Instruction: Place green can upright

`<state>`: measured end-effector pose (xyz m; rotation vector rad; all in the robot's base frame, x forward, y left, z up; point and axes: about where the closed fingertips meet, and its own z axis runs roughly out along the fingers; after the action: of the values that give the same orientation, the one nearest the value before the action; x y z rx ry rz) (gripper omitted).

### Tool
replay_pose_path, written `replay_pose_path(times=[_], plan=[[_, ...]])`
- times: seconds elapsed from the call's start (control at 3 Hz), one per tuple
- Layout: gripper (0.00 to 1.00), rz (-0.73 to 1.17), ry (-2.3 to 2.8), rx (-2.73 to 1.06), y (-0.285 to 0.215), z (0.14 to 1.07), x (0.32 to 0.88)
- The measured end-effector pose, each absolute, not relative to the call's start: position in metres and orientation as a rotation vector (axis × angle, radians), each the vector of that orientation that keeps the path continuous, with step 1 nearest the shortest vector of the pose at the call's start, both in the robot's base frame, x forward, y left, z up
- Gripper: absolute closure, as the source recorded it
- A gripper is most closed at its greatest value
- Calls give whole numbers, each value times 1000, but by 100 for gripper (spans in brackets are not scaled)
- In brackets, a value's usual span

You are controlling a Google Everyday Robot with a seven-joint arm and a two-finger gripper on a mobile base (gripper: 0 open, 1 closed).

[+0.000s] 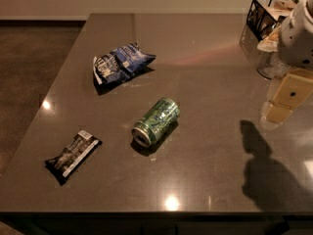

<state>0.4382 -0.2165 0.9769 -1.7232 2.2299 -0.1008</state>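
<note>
The green can [156, 121] lies on its side near the middle of the dark table [205, 72], its silver top facing the near left. It has pale swirly markings on a green body. My gripper [284, 102] hangs above the table at the right edge of the view, well to the right of the can and apart from it. It holds nothing that I can see.
A blue crinkled chip bag [121, 61] lies beyond the can to the left. A dark snack bar wrapper [72, 155] lies at the near left. A black wire basket [266, 14] and a clear container [268, 65] stand at the far right corner.
</note>
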Motion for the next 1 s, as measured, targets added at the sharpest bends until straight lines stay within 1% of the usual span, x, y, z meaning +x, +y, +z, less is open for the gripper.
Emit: replay_pose_path(times=[0.67,1.0], plan=[[0,-92,2200,-1745,-208,978,440],[0,-32,2091,-1881,-173,971,443]])
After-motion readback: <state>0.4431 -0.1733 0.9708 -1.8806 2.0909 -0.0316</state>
